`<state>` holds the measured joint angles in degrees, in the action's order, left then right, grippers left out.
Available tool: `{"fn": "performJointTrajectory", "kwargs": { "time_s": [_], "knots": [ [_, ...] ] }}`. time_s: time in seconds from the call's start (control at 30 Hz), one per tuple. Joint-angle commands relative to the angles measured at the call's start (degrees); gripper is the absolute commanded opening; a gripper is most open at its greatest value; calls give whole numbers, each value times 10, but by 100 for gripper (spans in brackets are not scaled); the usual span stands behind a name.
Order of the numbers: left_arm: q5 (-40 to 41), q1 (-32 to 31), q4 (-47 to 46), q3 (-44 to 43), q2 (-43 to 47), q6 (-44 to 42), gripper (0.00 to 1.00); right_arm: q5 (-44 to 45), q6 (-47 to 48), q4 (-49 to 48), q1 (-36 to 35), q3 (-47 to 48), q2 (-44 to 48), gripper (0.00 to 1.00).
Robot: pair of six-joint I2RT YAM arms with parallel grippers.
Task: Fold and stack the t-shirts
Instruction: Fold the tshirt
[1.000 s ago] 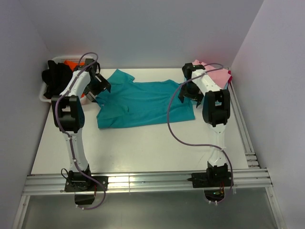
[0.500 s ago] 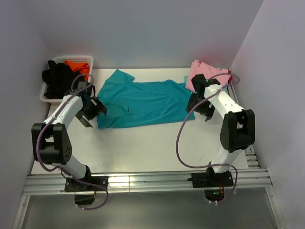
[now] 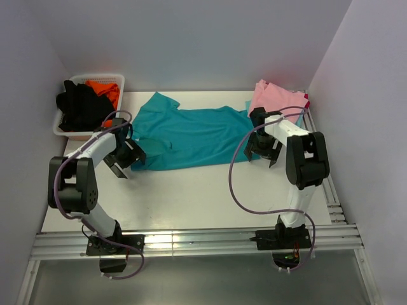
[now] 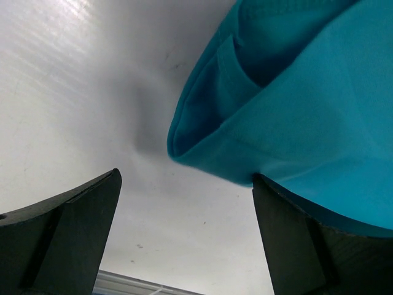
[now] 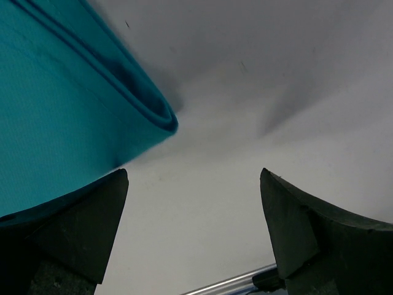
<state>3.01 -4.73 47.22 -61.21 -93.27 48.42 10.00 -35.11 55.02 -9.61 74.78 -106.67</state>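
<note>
The teal t-shirt [image 3: 184, 136] lies folded in half lengthwise across the middle of the white table [image 3: 191, 190]. My left gripper [image 3: 125, 157] is open and low at the shirt's near left corner; in the left wrist view the corner's fold [image 4: 245, 123] lies just beyond the right finger [image 4: 295, 239]. My right gripper [image 3: 262, 149] is open at the shirt's near right corner; the folded edge [image 5: 147, 110] shows above the left finger [image 5: 80, 227]. The folded pink t-shirt [image 3: 280, 101] lies at the back right, with a sliver of pale aqua cloth [image 3: 249, 105] at its left edge.
A white basket [image 3: 63, 127] at the back left holds black and orange clothes. Metal rails [image 3: 191, 241] run along the near edge and the right side of the table. Walls close in on the left, back and right.
Both arms have swung down to the shirt's near corners. The left gripper has moved nearer, the right gripper has moved left onto the near right corner.
</note>
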Motion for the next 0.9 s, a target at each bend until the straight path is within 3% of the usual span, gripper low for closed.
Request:
{"fn": "performJointTrajectory", "kwargs": {
  "time_s": [0.0, 0.17, 0.37, 0.43, 0.5, 0.53, 0.57, 0.6, 0.63, 0.7, 0.73, 0.8, 0.83, 0.87],
  "knots": [
    [19, -2, -20, -31, -26, 11, 94, 27, -10, -20, -3, 49, -31, 95],
    [38, -2, -15, -60, -72, 12, 91, 26, -13, -25, -2, 91, -74, 93],
    [83, 0, -15, -86, -106, 13, 76, 22, -17, -28, -2, 109, -114, 85],
    [93, 1, -18, -92, -117, 11, 68, 20, -19, -35, -2, 99, -115, 77],
    [103, 3, -20, -94, -122, 10, 52, 20, -20, -46, -2, 88, -106, 67],
    [104, 4, -22, -95, -129, 10, 45, 19, -19, -48, -2, 82, -105, 48],
    [107, 6, -22, -95, -132, 10, 35, 20, -17, -48, -2, 82, -104, 41],
    [107, 8, -21, -95, -134, 10, 32, 19, -16, -48, -2, 82, -104, 37],
    [107, 9, -23, -95, -139, 10, 29, 19, -15, -48, -2, 82, -105, 24],
    [105, 10, -26, -92, -140, 10, 24, 19, -14, -49, -2, 84, -106, 21],
    [104, 10, -29, -90, -140, 10, 22, 20, -14, -46, -2, 91, -107, 13],
    [103, 10, -30, -88, -137, 11, 17, 19, -14, -41, -2, 99, -115, 10],
    [102, 11, -31, -87, -134, 10, 17, 19, -13, -40, -2, 104, -117, 1],
    [101, 11, -32, -87, -133, 10, 14, 18, -14, -40, -2, 106, -119, 0]
  ]
}}
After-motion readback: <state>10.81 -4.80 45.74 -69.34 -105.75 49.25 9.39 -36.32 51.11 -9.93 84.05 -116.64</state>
